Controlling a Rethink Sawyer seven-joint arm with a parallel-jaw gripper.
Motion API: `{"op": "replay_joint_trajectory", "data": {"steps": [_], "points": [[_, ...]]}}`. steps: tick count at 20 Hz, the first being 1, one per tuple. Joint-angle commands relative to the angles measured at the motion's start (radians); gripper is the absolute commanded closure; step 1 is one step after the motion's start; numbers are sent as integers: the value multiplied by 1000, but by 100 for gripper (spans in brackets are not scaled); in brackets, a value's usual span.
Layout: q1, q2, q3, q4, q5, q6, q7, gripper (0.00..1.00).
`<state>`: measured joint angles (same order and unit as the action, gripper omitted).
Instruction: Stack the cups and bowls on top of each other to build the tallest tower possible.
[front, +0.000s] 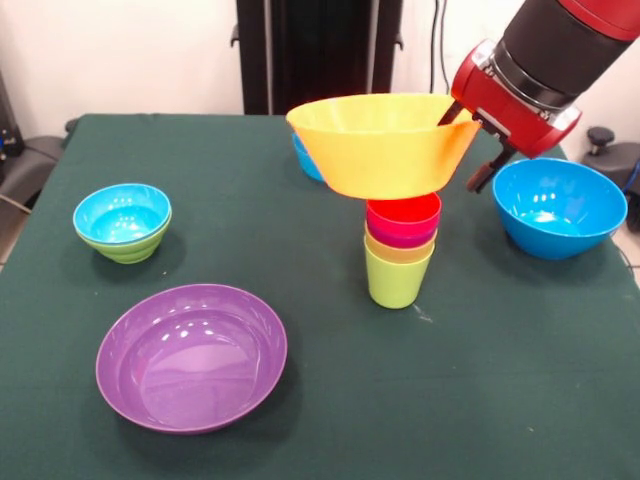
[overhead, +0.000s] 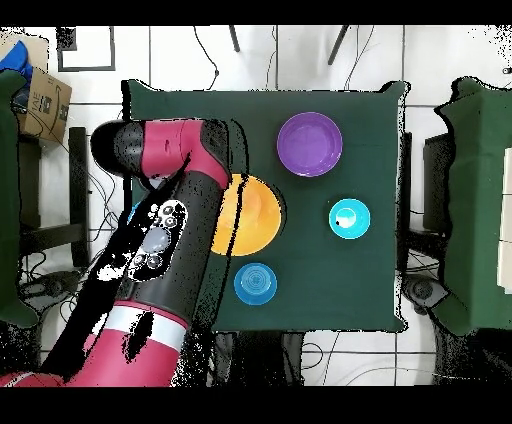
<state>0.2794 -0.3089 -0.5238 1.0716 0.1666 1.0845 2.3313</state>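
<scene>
The tower (front: 400, 250) stands mid-table: a lime green cup (front: 398, 280) lowest, with yellow, purple and red cups (front: 403, 212) nested above it. The large yellow-orange bowl (front: 380, 140) sits level on top of the red cup. My gripper (front: 465, 145) is at the bowl's right rim, one finger inside and one dark finger (front: 482, 172) outside, open around the rim. In the overhead view the yellow-orange bowl (overhead: 250, 215) hides the cups, and the arm (overhead: 165, 200) covers the gripper.
A large blue bowl (front: 558, 205) stands right of the tower. A small blue bowl (front: 122, 212) rests in a small green bowl (front: 130, 248) at the left. The wide purple bowl (front: 190, 355) lies front left. Another small blue bowl (front: 305, 155) peeks from behind the yellow-orange one.
</scene>
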Motion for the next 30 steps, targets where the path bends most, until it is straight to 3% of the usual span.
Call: {"op": "replay_joint_trajectory", "data": {"steps": [1,30], "points": [[20,23,43,-40,-10,42,178,0],[9,31,53,-49,9,45,140,0]]}}
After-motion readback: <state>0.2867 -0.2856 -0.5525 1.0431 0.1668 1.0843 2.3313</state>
